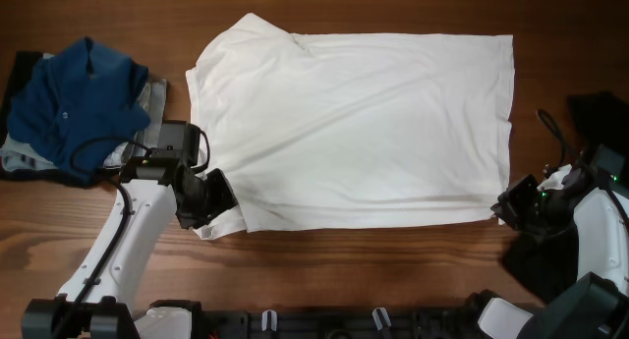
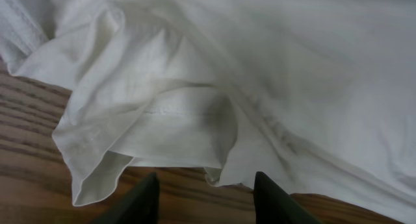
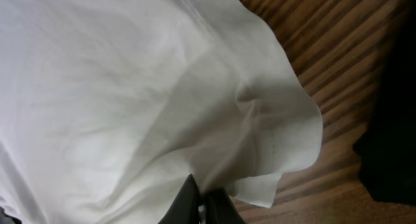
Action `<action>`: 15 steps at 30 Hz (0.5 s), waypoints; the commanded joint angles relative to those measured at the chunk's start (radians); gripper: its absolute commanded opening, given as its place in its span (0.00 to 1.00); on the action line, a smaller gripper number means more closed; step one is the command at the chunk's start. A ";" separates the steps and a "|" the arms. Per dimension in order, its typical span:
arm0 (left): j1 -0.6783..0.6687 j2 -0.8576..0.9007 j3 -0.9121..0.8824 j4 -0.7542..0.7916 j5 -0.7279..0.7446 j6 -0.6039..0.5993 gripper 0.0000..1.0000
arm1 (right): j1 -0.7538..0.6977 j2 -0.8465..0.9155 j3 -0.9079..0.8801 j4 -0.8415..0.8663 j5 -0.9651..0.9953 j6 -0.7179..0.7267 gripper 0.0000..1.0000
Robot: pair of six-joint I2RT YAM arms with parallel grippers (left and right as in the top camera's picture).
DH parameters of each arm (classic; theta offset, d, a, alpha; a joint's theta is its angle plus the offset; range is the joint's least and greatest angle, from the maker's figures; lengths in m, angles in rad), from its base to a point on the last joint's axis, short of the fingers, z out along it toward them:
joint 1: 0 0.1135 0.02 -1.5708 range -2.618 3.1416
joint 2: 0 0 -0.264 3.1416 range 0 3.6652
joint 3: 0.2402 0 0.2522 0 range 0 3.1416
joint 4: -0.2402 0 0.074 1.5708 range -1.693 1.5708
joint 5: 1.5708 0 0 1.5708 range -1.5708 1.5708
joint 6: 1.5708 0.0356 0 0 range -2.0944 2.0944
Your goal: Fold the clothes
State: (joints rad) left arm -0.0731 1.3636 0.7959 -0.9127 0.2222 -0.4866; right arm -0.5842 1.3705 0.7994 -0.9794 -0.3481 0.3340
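The clothes here are chiefly a large white shirt (image 1: 364,123), spread flat across the middle of the wooden table (image 1: 393,265). My left gripper (image 1: 218,203) is at the shirt's front-left corner. In the left wrist view it (image 2: 207,191) stands open, with only bare wood between its dark fingers (image 2: 148,199) and the crumpled white shirt (image 2: 195,113) edge just ahead of the tips. My right gripper (image 1: 507,203) sits at the front-right corner. In the right wrist view it (image 3: 207,199) is shut on a pinch of the white shirt (image 3: 117,87) near the hem corner.
A blue collared garment (image 1: 79,103) lies on a pile of clothes at the table's left edge. A black garment (image 1: 598,111) lies at the far right, and more black cloth (image 1: 539,265) sits near the right arm; this black cloth (image 3: 390,139) also edges the right wrist view.
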 commanded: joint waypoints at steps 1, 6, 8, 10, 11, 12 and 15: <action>-0.005 0.006 0.005 -0.014 0.058 0.069 0.52 | -0.003 -0.014 0.025 -0.002 -0.008 -0.017 0.04; -0.066 0.006 -0.066 0.004 0.080 0.085 0.54 | -0.003 -0.014 0.025 -0.001 -0.009 -0.017 0.04; -0.086 0.006 -0.101 0.035 0.080 0.056 0.53 | -0.003 -0.014 0.025 -0.001 -0.009 -0.016 0.04; -0.095 0.007 -0.124 0.069 0.100 0.027 0.51 | -0.003 -0.014 0.025 -0.001 -0.008 -0.017 0.04; -0.097 0.007 -0.130 0.079 0.113 0.026 0.50 | -0.003 -0.014 0.025 -0.002 -0.009 -0.017 0.04; -0.098 0.007 -0.132 0.084 0.116 0.026 0.50 | -0.003 -0.014 0.025 -0.005 -0.009 -0.017 0.04; -0.103 0.008 -0.133 0.101 0.116 0.025 0.49 | -0.003 -0.014 0.025 -0.004 -0.009 -0.017 0.04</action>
State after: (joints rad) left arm -0.1661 1.3643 0.6704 -0.8322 0.3096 -0.4469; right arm -0.5842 1.3705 0.7994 -0.9833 -0.3481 0.3340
